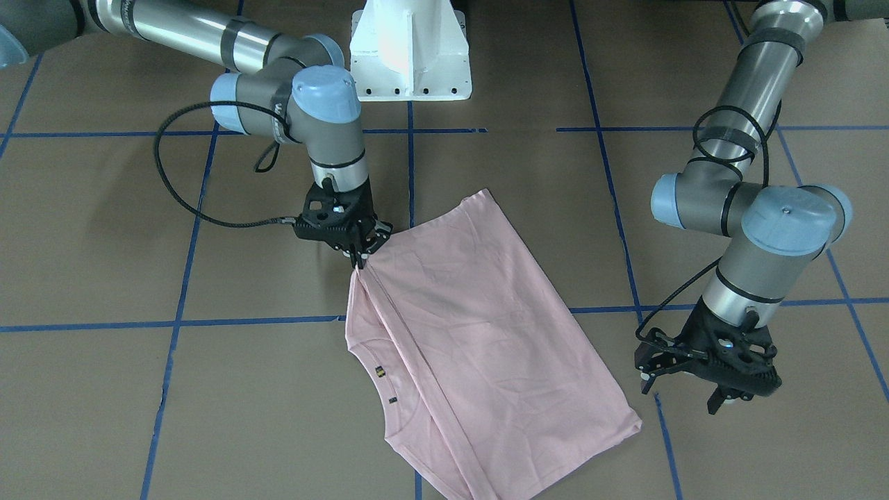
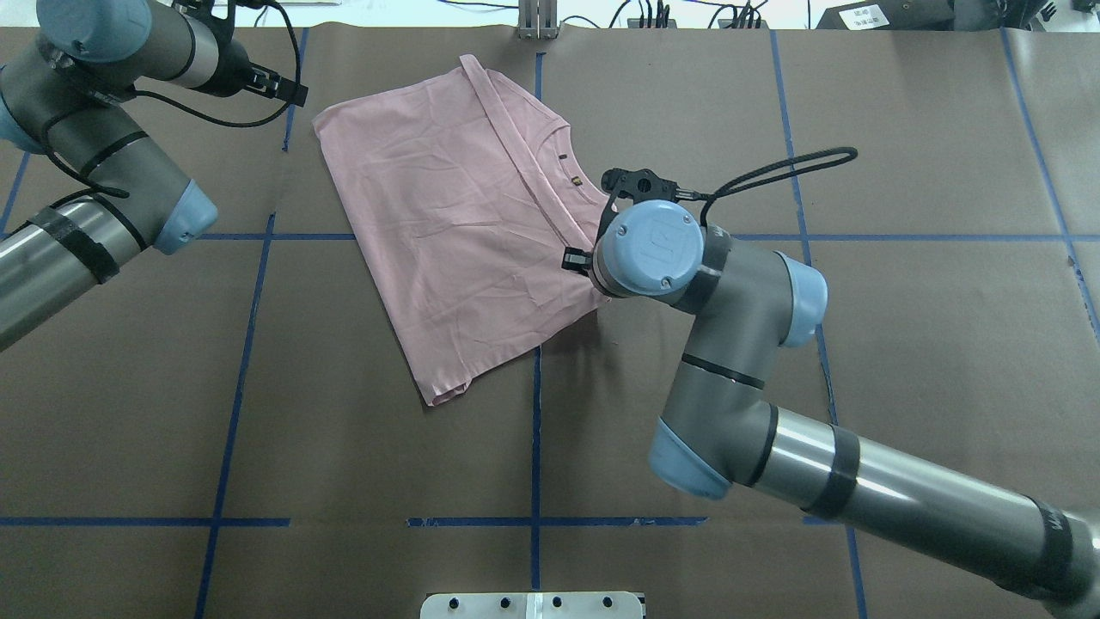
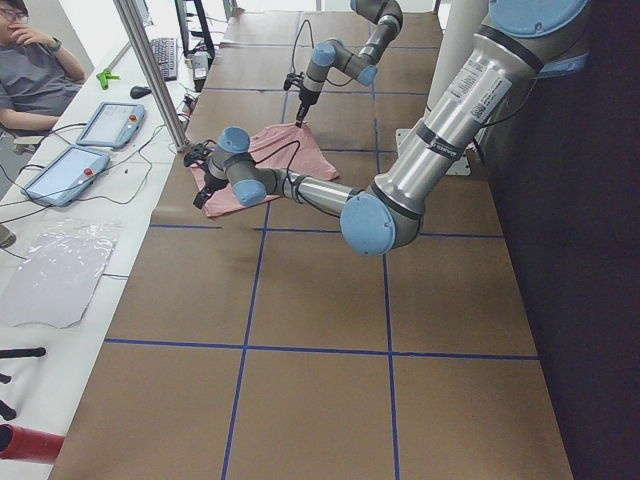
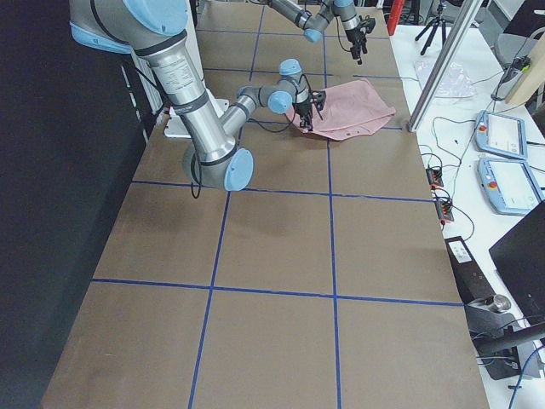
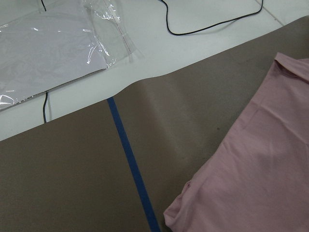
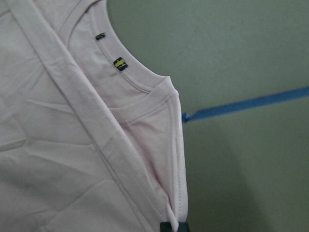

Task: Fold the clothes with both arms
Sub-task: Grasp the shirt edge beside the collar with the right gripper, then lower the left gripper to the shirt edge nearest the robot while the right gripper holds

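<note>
Front view: the pink T-shirt (image 1: 486, 333) is pinched at its ten-o'clock edge by the right gripper (image 1: 360, 258); the left gripper (image 1: 680, 398) is held agape at four o'clock.

Robot at work: the right arm (image 1: 326, 132), upper left, and left arm (image 1: 757, 208), at right, are silver-grey tubes with light blue caps and black bands. Looped black cables (image 1: 236, 225) feed the black, lattice-framed right gripper (image 1: 359, 262) and left gripper (image 1: 682, 397).

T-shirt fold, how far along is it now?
Partly done: the T-shirt lies with one layer folded over beside the collar. In hand: the right gripper pinches a raised edge. To do: further folds; the left gripper hangs open off the cloth.
</note>
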Controlling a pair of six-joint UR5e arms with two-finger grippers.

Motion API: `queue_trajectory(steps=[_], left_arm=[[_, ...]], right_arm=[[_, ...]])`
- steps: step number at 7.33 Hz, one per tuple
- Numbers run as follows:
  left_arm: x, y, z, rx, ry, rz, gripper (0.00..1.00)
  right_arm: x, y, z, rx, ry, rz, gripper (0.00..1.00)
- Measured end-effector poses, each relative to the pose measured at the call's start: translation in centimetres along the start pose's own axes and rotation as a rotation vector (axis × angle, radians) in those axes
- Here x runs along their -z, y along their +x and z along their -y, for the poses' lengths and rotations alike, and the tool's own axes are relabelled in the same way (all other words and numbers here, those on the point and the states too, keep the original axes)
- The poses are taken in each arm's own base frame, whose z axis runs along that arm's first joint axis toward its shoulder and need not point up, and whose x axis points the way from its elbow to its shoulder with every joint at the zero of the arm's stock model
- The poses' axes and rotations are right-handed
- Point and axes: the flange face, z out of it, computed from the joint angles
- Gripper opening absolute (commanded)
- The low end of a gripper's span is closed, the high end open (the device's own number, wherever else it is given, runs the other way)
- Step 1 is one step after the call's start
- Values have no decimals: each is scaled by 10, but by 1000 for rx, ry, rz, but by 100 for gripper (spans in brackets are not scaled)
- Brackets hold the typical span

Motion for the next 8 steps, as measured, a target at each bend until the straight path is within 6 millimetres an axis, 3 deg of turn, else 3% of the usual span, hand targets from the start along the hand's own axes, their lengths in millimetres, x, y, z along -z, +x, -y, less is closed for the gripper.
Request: queue_trajectory(steps=[2, 3, 4, 6, 7, 8], left_arm=[[15, 43, -17, 81, -1, -75, 100], [27, 79, -31, 133, -13, -119, 100], [47, 124, -56, 193, -45, -167, 100], [99, 210, -141, 288, -136, -229, 100], [117, 241, -187, 339, -174, -237, 84], [127, 268, -230, 402, -207, -232, 51]], right_arm=[[44, 25, -73, -22, 20, 60, 0], [56, 33, -108, -27, 36, 79, 0], [63, 40, -136, -27, 47, 91, 0], [69, 47, -160, -19, 59, 100, 0], [70, 48, -162, -18, 61, 101, 0], [70, 48, -163, -18, 62, 101, 0]])
